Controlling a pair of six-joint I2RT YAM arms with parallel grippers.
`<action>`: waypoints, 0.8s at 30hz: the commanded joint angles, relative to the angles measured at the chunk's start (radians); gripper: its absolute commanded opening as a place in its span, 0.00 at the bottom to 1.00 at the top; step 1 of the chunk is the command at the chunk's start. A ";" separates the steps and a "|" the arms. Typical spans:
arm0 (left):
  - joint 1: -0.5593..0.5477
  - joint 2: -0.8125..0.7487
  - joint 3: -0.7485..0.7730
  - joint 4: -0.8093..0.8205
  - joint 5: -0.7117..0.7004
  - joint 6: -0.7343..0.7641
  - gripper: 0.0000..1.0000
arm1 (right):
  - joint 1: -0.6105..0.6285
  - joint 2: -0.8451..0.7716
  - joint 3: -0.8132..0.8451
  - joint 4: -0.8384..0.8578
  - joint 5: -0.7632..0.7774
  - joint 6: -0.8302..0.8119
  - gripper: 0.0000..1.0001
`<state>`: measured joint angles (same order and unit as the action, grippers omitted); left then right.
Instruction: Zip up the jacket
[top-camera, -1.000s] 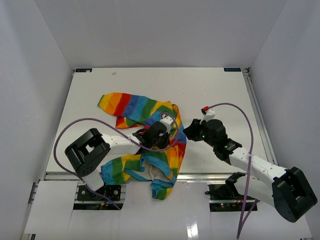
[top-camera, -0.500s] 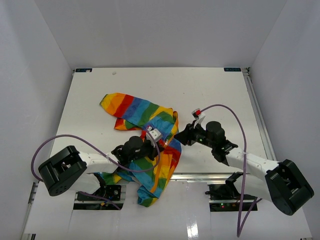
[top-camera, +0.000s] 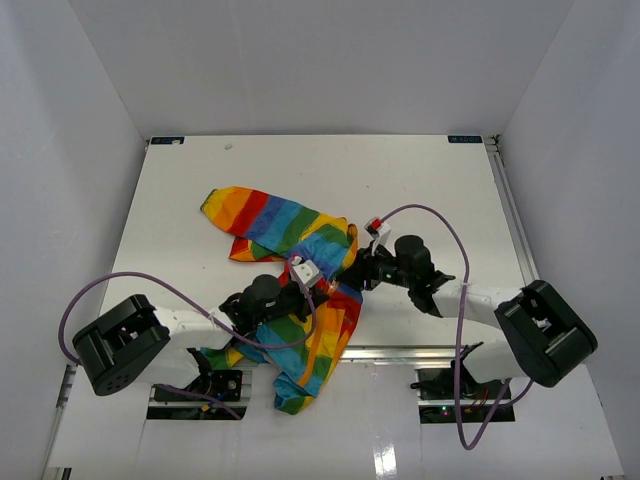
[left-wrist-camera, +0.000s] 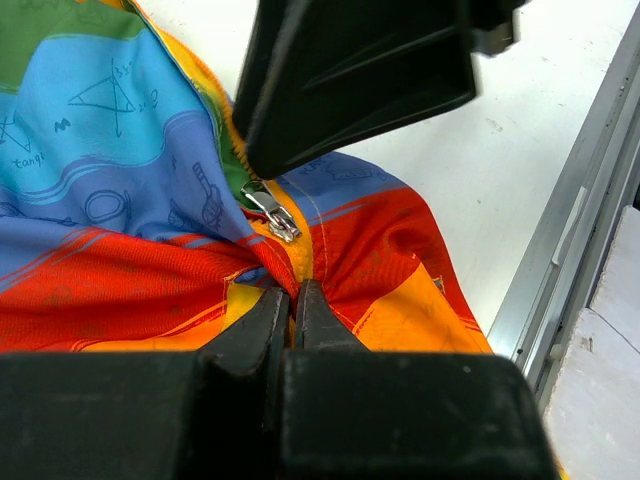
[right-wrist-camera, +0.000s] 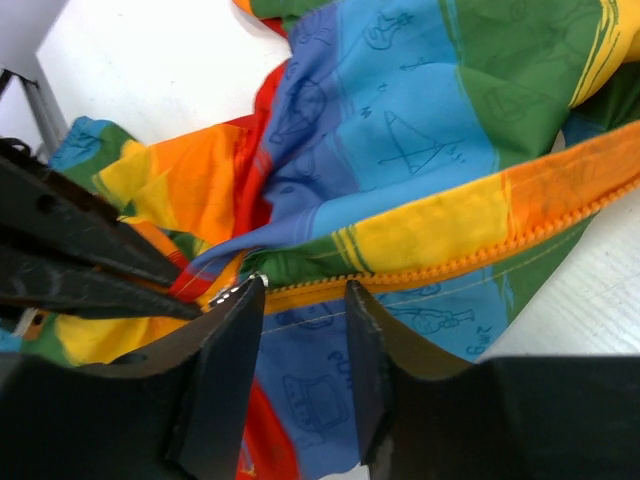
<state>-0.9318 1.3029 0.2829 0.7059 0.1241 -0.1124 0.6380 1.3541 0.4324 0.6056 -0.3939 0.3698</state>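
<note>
since half a second ago, the right gripper (top-camera: 360, 272) has slid left and now meets the jacket (top-camera: 285, 222), its fingers spread astride the orange toothed zip tape (right-wrist-camera: 450, 262). the left gripper (left-wrist-camera: 295, 292) has barely shifted; its fingers are pressed together, pinching bunched red-orange cloth just below the small silver pull (left-wrist-camera: 270, 212). the jacket lies crumpled on the white counter (top-camera: 430, 180), one end hanging over the near edge. its weave is fine and smooth, printed with faint doodles.
</note>
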 joint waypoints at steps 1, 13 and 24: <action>-0.006 -0.033 -0.002 0.046 0.031 0.017 0.00 | 0.006 0.105 0.088 0.080 0.035 0.003 0.47; -0.006 -0.069 -0.014 0.046 0.032 0.040 0.00 | 0.007 0.325 0.216 -0.041 0.153 0.064 0.48; -0.006 -0.162 -0.083 0.143 0.052 0.051 0.00 | 0.006 0.301 0.295 -0.287 0.315 0.074 0.47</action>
<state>-0.9283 1.2073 0.2190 0.7360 0.1071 -0.0678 0.6567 1.6671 0.7160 0.4116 -0.2209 0.4543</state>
